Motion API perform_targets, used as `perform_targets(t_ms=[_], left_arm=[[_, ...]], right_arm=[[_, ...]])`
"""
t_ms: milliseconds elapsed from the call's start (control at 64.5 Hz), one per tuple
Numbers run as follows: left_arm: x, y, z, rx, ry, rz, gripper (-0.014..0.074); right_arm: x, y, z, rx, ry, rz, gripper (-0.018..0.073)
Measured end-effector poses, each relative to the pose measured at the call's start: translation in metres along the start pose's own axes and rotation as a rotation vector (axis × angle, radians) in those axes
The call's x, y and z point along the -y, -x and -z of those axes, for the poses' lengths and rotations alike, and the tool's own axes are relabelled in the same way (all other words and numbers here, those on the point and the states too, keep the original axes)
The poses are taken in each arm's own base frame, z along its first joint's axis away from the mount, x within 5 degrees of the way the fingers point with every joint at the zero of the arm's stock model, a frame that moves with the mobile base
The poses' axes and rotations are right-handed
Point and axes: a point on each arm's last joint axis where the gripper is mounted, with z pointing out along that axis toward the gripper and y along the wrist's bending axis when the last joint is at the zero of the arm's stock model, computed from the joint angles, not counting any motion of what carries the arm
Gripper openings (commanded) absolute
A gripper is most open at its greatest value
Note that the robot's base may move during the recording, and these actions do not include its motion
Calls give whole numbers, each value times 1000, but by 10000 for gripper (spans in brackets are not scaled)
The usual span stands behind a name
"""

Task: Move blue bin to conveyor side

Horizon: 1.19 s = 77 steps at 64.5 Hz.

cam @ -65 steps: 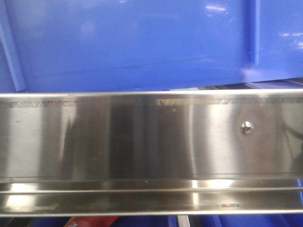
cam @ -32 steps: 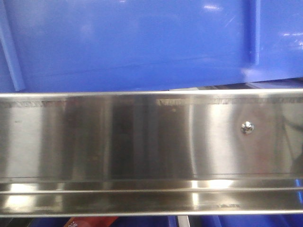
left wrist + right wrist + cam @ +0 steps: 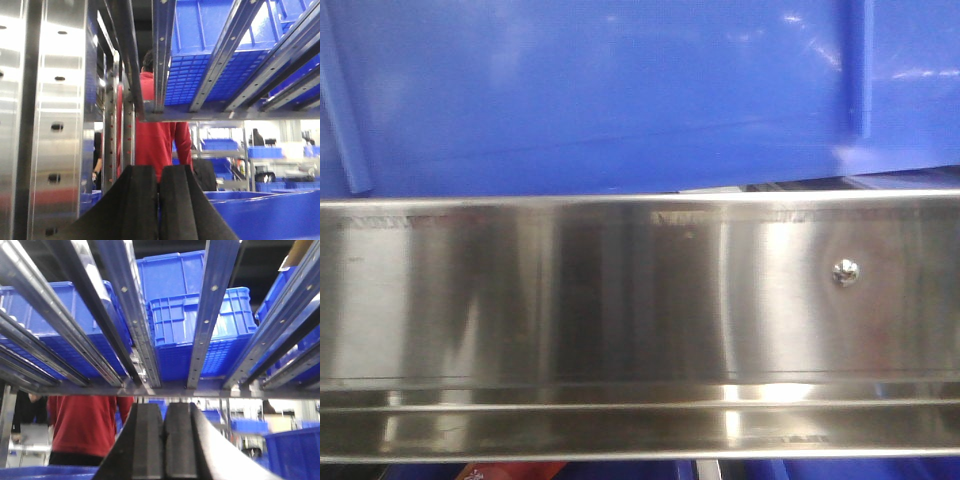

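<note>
- The blue bin [image 3: 600, 90] shows just above the steel rail [image 3: 620, 300], its long axis parallel to the rail and its ribbed wall facing the camera.
- The left gripper [image 3: 159, 200] and right gripper [image 3: 164, 440] have their fingers pressed together, holding nothing.

left gripper [image 3: 159, 200]: black jaws closed flat against each other, nothing held between them
right gripper [image 3: 164, 440]: black jaws pressed together along a thin seam, nothing held, angled upward
</note>
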Motion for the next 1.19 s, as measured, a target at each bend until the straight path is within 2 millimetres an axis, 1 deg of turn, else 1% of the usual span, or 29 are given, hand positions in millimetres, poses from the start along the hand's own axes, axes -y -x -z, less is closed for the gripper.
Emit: perform_targets(t_ms=[77, 124, 232, 310, 356, 418, 480, 527, 542, 604, 651, 713, 821, 1007, 1085, 1193], left_arm=[[-1, 16, -6, -36, -1, 0, 11], [-1, 21, -11, -92, -2, 0, 11], [-2, 38, -29, -224, -7, 0, 11], [-3, 45, -45, -350, -11, 2, 11], [-3, 48, -53, -438, -14, 2, 11], [-3, 57, -66, -547, -21, 12, 11], [-3, 60, -82, -672, -29, 19, 11], [-2, 62, -89, -747, -33, 21, 11], [-3, 65, -92, -756, -34, 21, 11], [-2, 65, -104, -810, -37, 23, 11], [-2, 66, -112, -821, -37, 23, 11], [-2, 66, -120, -822, -37, 23, 11], [-2, 66, -130, -788, -36, 25, 11], [-2, 63, -145, -742, -31, 31, 11], [-2, 58, -155, -759, -33, 37, 11], [1, 49, -177, -799, -45, 72, 11]], right_arm=[[0, 13, -12, -89, -1, 0, -89], [0, 19, -21, -158, -1, 0, -89], [0, 30, -50, -352, -3, 0, -89], [0, 31, -71, -512, -4, 0, -89], [0, 37, -83, -585, -4, 0, -89], [0, 37, -100, -733, -5, 0, -89], [0, 36, -119, -864, -6, 0, -89], [0, 37, -131, -936, -7, 0, -89], [0, 40, -135, -943, -7, 0, -89], [0, 41, -147, -988, -7, 0, -89], [0, 41, -159, -1003, -7, 0, -89], [0, 41, -169, -1009, -7, 0, -89], [-1, 35, -179, -1031, -3, -8, -89], [-2, 23, -189, -1062, 5, -21, -89], [-2, 19, -198, -1079, 7, -25, -88], [-2, 13, -210, -1155, 8, -26, -78]])
